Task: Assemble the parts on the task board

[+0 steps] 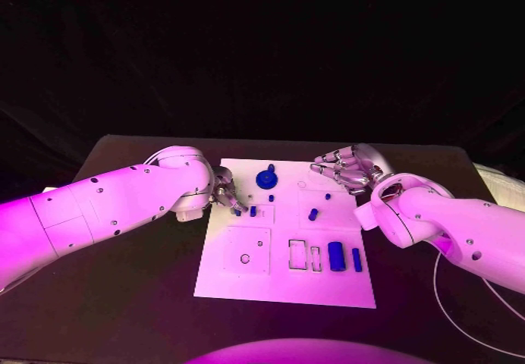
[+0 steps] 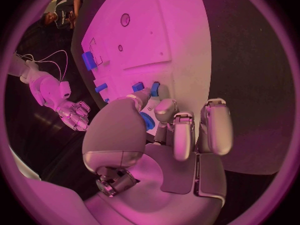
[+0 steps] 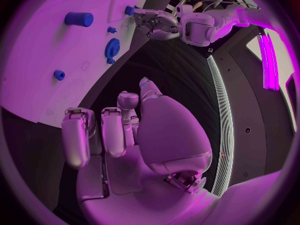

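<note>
White task board (image 1: 287, 282); blue parts (image 1: 337, 257)

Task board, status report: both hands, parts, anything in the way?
Left hand at the task board left edge, just above a small blue part. Right hand off the far right corner, holding nothing. Blue gear seated on the board. Nothing in the way.

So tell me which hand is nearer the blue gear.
Left. The left hand sits at the board's left edge, just beside and below the gear; the right hand hovers off the board's far right corner.
</note>
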### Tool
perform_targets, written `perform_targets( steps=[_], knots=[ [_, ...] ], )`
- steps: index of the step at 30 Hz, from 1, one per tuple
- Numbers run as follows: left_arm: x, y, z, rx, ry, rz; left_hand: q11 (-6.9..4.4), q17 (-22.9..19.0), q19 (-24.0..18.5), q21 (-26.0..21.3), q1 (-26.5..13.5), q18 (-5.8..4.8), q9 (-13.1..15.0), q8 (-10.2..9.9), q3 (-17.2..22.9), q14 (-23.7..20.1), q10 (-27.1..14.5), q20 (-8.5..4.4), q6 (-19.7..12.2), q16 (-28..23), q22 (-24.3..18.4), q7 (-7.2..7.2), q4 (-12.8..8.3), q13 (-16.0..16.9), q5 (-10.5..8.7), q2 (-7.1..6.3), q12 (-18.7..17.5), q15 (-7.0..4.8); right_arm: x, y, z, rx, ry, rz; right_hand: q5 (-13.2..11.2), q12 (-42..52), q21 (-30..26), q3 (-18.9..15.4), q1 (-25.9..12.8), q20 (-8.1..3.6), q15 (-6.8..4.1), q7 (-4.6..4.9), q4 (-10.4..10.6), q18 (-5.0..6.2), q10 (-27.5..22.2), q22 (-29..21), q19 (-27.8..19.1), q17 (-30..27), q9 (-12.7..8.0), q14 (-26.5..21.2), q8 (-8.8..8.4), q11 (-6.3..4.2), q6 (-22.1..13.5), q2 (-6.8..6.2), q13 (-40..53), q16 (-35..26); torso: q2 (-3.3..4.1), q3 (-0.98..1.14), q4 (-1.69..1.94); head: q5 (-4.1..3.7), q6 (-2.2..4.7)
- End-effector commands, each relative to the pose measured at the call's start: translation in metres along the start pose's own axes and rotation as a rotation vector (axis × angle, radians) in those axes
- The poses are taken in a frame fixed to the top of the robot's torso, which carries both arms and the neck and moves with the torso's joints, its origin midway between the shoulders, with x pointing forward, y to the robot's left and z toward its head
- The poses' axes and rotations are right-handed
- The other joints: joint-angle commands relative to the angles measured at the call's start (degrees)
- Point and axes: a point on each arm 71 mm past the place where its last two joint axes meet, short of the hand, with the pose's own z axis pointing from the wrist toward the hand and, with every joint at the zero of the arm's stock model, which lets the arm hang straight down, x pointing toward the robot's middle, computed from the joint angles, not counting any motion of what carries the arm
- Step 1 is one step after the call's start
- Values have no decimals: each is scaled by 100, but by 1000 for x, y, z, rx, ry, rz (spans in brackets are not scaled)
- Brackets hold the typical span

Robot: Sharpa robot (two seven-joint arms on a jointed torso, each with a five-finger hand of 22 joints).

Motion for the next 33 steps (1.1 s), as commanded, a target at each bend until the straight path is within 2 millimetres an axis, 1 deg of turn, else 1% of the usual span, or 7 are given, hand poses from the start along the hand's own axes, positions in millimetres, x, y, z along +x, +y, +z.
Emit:
perform_targets(
  steps=[1,7,16,21,25,26,33],
  knots=[
    [9,-1,2,-6,48,32,-8,1507,93,24,-65,15,-2,2,-59,602,50,-29,6,17,635,40,-2,12,1,9,30,-24,2,1,0,-8,16,-5,28,0,-29,-48,-1,-6,-20,7,2,46,-29,173,-46,0,6,229,-20,-7,38,59,1,-31,1,0,4,-6,-9],
    [8,0,3,-11,45,32,-17,1507,105,41,-137,9,-8,18,-212,602,70,-36,45,17,656,30,23,29,2,-29,49,-32,2,0,0,-8,15,-4,28,0,-29,-48,-1,-6,-20,7,2,46,-29,173,-46,0,6,229,-20,-7,38,59,1,-31,1,-1,1,-4,-12],
    [6,6,3,-24,29,17,-19,1507,110,32,-444,7,-27,40,-859,602,37,-45,87,17,670,27,247,-71,0,-150,-25,-38,3,2,0,-31,20,-25,30,-4,-34,-77,-18,-6,-19,6,12,47,-31,166,-48,-11,6,229,-19,-6,40,45,-9,-40,2,-3,1,-18,-16],
    [5,9,1,-23,22,9,-29,1507,108,11,-474,11,-35,51,-1209,602,45,-55,91,17,664,13,333,-70,-1,-148,-22,-50,3,1,0,-34,20,-30,30,-4,-34,-77,-18,-6,-19,6,12,47,-31,166,-48,-11,6,229,-19,-6,40,45,-9,-40,4,-14,-1,-32,-24],
    [3,10,-1,-16,15,-10,-34,1507,110,4,-498,11,-43,55,-1419,602,48,-61,88,17,665,9,365,-68,1,-120,-20,-54,3,1,0,-35,21,-31,32,4,-35,-82,-21,-6,-19,6,14,47,-28,165,-48,-9,7,230,-19,-6,40,43,-4,-40,6,-9,1,-40,-23],
    [2,10,-2,-14,15,-20,-34,1507,109,-1,-503,12,-45,55,-1474,602,47,-62,86,17,664,8,368,-70,1,-109,-21,-55,3,1,0,-36,21,-31,32,4,-35,-82,-21,-6,-19,6,14,47,-28,165,-48,-9,7,230,-19,-6,40,43,-4,-40,-2,-2,6,-49,-32],
    [-3,10,-6,6,-8,-99,-33,1507,94,-42,-489,22,-53,51,-1614,602,27,-64,65,17,638,13,371,-96,16,-29,-42,-54,3,0,0,-35,22,-32,35,8,-37,-90,-28,-6,-19,7,17,48,-26,162,-49,-13,6,229,-19,-6,39,40,-3,-43,1,-5,3,-53,-40]
  ],
)
